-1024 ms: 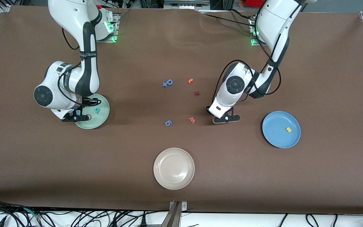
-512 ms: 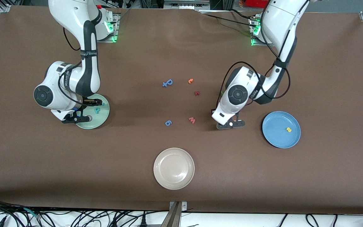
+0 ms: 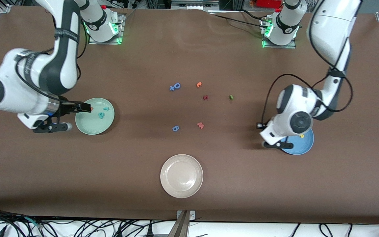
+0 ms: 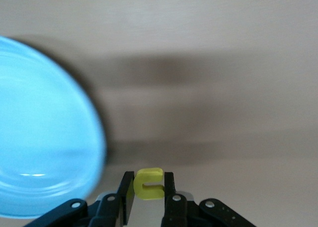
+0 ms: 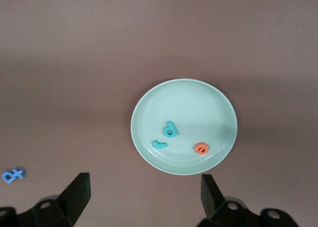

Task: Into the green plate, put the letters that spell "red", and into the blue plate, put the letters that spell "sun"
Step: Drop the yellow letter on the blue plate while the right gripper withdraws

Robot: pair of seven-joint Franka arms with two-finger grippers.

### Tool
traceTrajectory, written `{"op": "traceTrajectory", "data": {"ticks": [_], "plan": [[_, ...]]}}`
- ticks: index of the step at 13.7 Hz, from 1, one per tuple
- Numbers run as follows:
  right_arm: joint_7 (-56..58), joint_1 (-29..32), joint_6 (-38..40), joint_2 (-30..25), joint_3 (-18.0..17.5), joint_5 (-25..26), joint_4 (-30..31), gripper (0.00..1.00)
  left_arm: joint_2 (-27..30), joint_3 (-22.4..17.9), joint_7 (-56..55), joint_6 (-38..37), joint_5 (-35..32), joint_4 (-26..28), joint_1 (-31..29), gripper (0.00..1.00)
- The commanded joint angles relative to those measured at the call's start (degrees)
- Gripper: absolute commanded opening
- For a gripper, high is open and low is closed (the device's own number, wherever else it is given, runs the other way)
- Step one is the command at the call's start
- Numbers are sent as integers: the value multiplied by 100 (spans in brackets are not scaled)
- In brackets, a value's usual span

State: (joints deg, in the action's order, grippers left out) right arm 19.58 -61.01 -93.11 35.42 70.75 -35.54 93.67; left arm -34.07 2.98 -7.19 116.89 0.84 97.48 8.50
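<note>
Holding a yellow "u" [image 4: 148,183] at the blue plate [image 3: 304,147], the left gripper [image 4: 148,193] must release it inside, while the right gripper [image 5: 144,194] rises wide-jawed away from the green plate [image 5: 184,126].

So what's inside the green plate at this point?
The green plate holds three letters: teal d, teal r and orange e. The right wrist view shows the whole plate uncovered.

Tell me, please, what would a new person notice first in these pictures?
Probably the left gripper, shut on a yellow letter at the edge of the blue plate. Next, the green plate toward the right arm's end, with a teal "r", a teal "d" and an orange "e" in it, the open right gripper above.
</note>
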Motion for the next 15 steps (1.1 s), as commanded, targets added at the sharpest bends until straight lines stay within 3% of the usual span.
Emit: {"op": "traceTrajectory", "data": {"ticks": [1,3,5,6,10,15], "plan": [[-86,2,424,17,378,-155,-603,99,111,54,857,-211,-259,8,-488,16],[-269,19,416,17,457,-278,-937,99,102,80,1044,-202,-619,17,-744,22],[-708,-25,416,9,492,-279,-1192,99,85,80,1062,-150,-673,8,-753,86],[-806,-51,407,-26,554,-279,-1376,99,76,80,1010,-123,-665,8,-745,100],[-824,-69,407,-44,888,-840,-1597,99,233,194,248,236,-68,165,-631,100],[-772,-34,398,-44,976,-867,-1597,99,690,1309,-1860,1078,-32,1140,-586,100]]}}
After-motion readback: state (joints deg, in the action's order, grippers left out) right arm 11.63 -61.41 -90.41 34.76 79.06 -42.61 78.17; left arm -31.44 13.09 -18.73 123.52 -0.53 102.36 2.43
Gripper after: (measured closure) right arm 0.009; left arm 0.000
